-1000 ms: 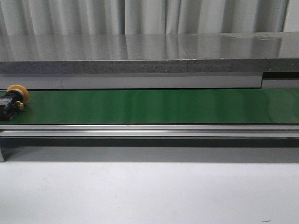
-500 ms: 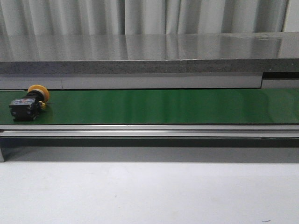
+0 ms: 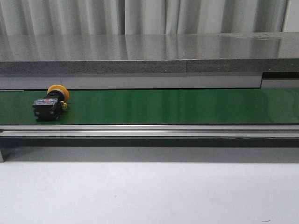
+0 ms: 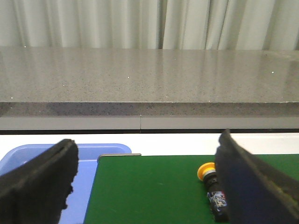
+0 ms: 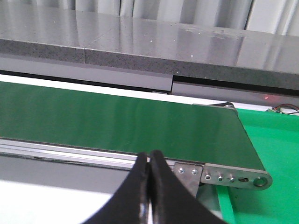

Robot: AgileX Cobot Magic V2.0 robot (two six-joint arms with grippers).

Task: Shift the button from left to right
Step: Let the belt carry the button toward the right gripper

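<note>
The button (image 3: 50, 104) lies on its side on the green conveyor belt (image 3: 163, 106) near the left end, yellow-orange cap toward the back, black body toward the front. It also shows in the left wrist view (image 4: 212, 184), partly hidden behind one finger (image 4: 247, 186). My left gripper (image 4: 142, 186) is open wide and empty, in front of the belt's left end; the button lies just inside that finger. My right gripper (image 5: 149, 161) is shut and empty, in front of the belt's right end. No gripper shows in the front view.
A blue tray (image 4: 93, 154) sits past the belt's left end. A green bin (image 5: 275, 154) sits past the right end. A grey stone counter (image 3: 140, 53) runs behind the belt. A metal rail (image 3: 149, 130) edges the belt's front, with white table (image 3: 149, 191) before it.
The button has travelled to the right along the belt, from the left edge of the front view to well inside it. No arm shows in the front view.
</note>
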